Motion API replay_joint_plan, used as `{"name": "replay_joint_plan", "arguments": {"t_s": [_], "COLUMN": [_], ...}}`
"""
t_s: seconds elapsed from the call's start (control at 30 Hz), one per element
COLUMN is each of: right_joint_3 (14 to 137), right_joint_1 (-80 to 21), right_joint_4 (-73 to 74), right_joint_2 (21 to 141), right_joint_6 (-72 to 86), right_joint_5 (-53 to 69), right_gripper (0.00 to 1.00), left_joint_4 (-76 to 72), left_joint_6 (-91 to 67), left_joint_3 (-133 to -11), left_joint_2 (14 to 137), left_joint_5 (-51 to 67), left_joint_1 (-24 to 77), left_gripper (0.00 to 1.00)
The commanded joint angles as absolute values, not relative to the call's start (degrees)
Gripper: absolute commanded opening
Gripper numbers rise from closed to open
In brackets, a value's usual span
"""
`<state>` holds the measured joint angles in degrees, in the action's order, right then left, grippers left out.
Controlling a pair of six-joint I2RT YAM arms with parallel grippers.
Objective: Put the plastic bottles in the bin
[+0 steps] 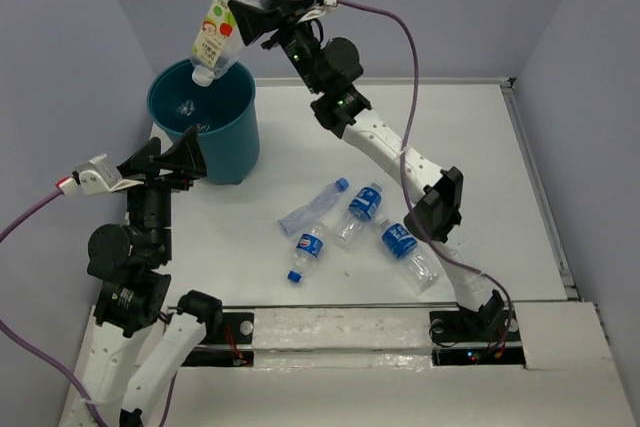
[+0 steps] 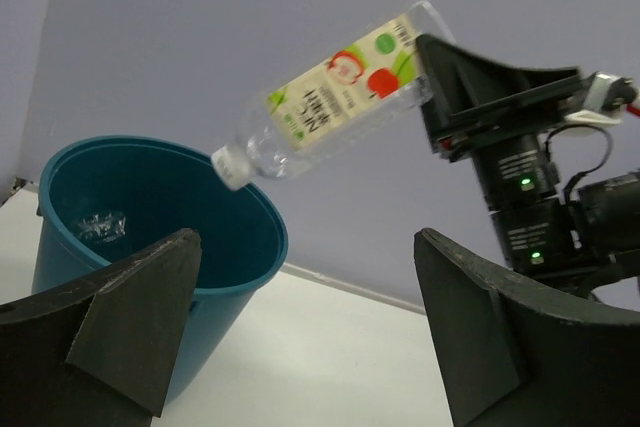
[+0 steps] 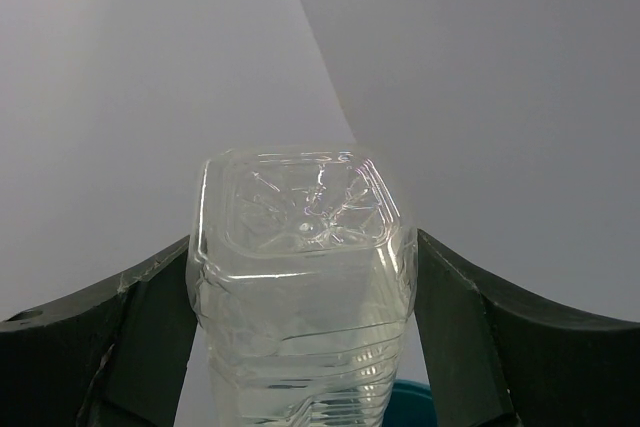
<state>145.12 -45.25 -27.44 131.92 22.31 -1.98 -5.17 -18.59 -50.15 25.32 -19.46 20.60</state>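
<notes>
Bin (image 1: 228, 142) mouth clear beneath bottle (image 1: 218, 29)

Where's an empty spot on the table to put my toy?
Bare table right of the right arm, up to the far corner. A smaller patch lies on the bin's near side, left of the small bottles. The middle is crowded with those bottles.

The only lettering I can see is on the big bottle (image 2: 262, 147). Its white label (image 2: 335, 92) carries a line of dark green capitals, upside down in the left wrist view, beside red and green fruit pictures and a small round green badge. The letters are too blurred to spell out. The blue labels (image 1: 399, 239) on the small bottles (image 1: 364, 202) are too small to read.
</notes>
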Motion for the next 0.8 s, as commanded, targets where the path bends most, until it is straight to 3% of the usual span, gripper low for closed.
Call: {"name": "replay_joint_plan", "arguments": {"t_s": [0.0,0.03,0.2,0.5,0.63,0.67,0.77], "right_joint_3": [145.65,144.76,146.15,146.61,128.11,116.75,98.76], "right_joint_1": [-46.67,-46.67,-46.67,-46.67,-46.67,-46.15,-43.95], "right_joint_4": [-25.66,-25.93,-22.60,-11.27,-6.51,-5.63,-2.21], "right_joint_2": [136.05,135.79,135.00,124.66,108.06,104.02,87.67], "right_joint_6": [17.93,17.76,16.44,10.99,4.76,2.40,1.49], "right_joint_5": [-4.48,-4.40,-2.03,1.93,0.35,-1.65,-4.48], "right_gripper": [0.64,0.66,0.99,1.00,1.00,1.00,0.99], "left_joint_4": [-8.35,-8.35,-8.44,-7.04,-3.61,-0.91,4.90], "left_joint_6": [-18.72,-18.72,-18.81,-16.26,-14.77,-14.50,-15.03], "left_joint_3": [-50.19,-50.19,-50.27,-52.29,-55.36,-57.29,-59.76], "left_joint_2": [25.93,26.01,26.54,30.67,34.97,36.20,43.05], "left_joint_5": [-18.46,-18.46,-16.97,-13.98,-8.11,-3.47,7.71], "left_joint_1": [20.21,20.13,19.78,19.60,20.39,20.56,21.62], "left_gripper": [0.97,0.97,0.97,0.97,0.96,0.96,0.97]}}
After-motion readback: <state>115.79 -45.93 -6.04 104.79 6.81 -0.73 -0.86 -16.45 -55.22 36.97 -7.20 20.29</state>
